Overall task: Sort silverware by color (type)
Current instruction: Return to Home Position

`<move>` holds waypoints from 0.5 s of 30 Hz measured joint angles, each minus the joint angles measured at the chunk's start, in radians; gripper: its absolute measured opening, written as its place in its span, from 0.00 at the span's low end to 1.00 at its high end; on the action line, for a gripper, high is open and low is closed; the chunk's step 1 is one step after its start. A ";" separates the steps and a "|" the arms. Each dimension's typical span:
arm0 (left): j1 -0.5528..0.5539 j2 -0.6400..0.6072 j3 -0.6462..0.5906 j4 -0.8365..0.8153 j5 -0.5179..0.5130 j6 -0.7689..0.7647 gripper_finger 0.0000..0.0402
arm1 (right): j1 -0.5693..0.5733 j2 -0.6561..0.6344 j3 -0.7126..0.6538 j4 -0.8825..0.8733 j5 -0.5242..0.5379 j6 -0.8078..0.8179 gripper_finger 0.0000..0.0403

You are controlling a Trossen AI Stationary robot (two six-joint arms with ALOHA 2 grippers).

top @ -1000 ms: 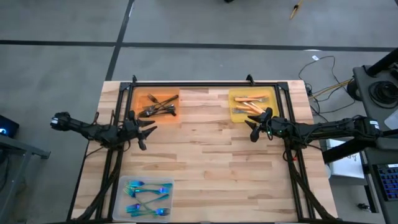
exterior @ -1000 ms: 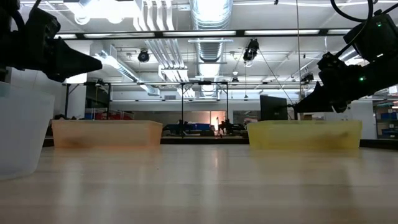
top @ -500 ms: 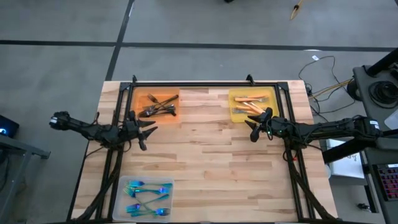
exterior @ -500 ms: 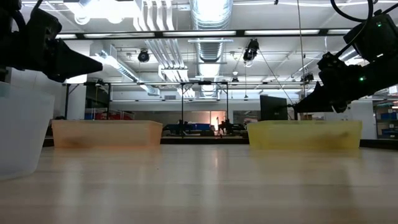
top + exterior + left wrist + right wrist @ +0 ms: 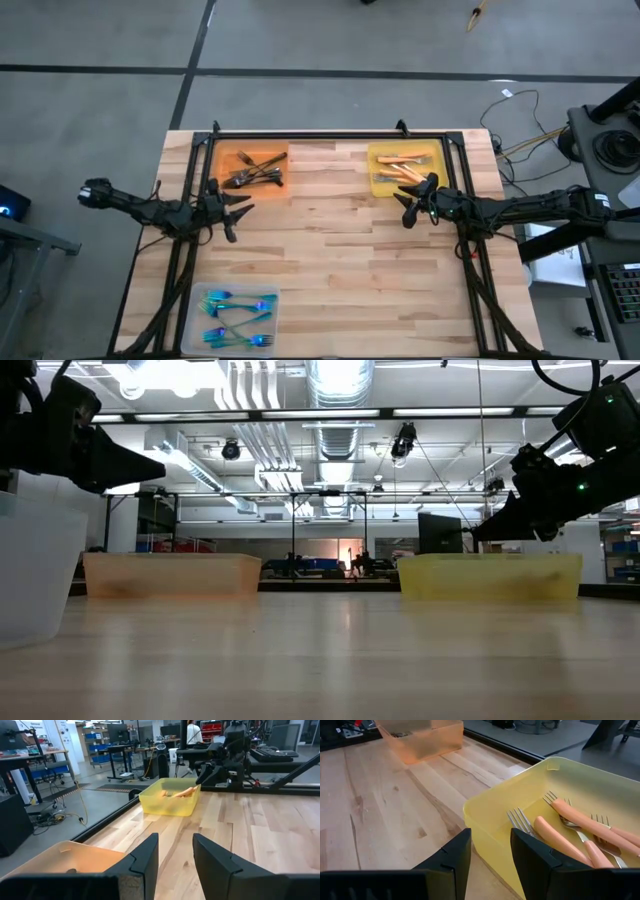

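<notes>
The silverware lies sorted in three trays. Dark grey forks [image 5: 254,172] fill the orange tray [image 5: 225,156] at the far left. Orange-handled forks [image 5: 580,832] lie in the yellow tray [image 5: 378,182] at the far right. Blue-teal forks [image 5: 234,318] lie in the clear tray [image 5: 200,296] at the near left. My left gripper [image 5: 240,212] hovers open just near of the orange tray, with nothing between its fingers [image 5: 142,860]. My right gripper [image 5: 404,208] hovers open at the yellow tray's near edge, also with nothing between its fingers.
Bare wooden tabletop [image 5: 340,260] stretches between the two arms and toward the near right. A black frame rail [image 5: 330,137] runs along the table's far edge, with struts down both sides. In the low view both grippers hang above the table, left [image 5: 120,460] and right [image 5: 505,520].
</notes>
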 joint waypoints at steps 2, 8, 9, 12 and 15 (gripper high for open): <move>0.000 0.004 0.000 0.000 0.000 0.000 0.26 | 0.000 0.000 0.000 0.000 0.000 0.000 0.32; 0.000 0.014 0.000 0.000 0.000 0.000 0.26 | 0.000 0.000 0.000 0.000 0.000 0.000 0.32; 0.000 0.015 0.000 0.000 0.000 0.000 0.26 | 0.000 0.000 0.000 0.000 0.000 0.000 0.32; 0.000 0.019 0.000 0.000 0.000 0.000 0.26 | 0.000 0.000 0.000 0.000 0.000 0.000 0.32; 0.000 0.022 0.000 0.000 0.000 0.000 0.26 | 0.000 0.000 0.000 0.000 0.000 0.000 0.32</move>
